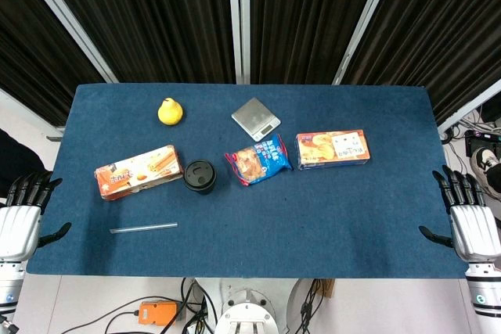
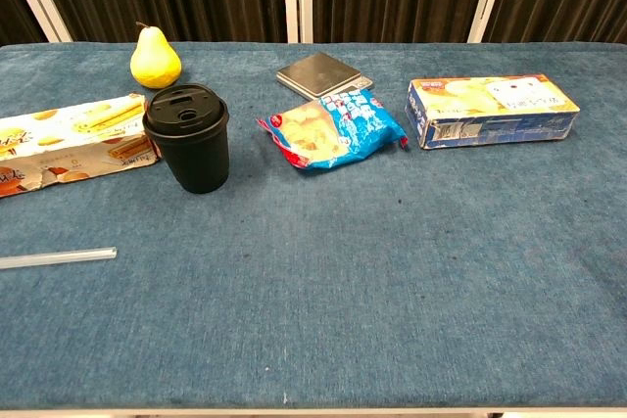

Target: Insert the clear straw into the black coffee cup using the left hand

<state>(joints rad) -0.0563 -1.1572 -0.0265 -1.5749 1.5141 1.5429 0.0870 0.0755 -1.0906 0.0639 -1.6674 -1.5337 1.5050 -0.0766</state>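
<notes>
The clear straw [image 1: 143,228] [image 2: 57,258] lies flat on the blue table, near the front left. The black coffee cup [image 1: 200,176] [image 2: 188,137] stands upright with its lid on, behind and to the right of the straw. My left hand [image 1: 23,214] hangs off the table's left edge, fingers spread, holding nothing, well left of the straw. Off the right edge, my right hand [image 1: 466,213] also has its fingers apart and is empty. Neither hand shows in the chest view.
An orange snack box [image 1: 138,171] [image 2: 69,139] lies left of the cup. A yellow pear [image 1: 170,111] [image 2: 155,61], a small scale [image 1: 256,118] [image 2: 322,73], a blue snack bag [image 1: 258,159] [image 2: 333,129] and a second box [image 1: 332,149] [image 2: 490,108] sit further back and right.
</notes>
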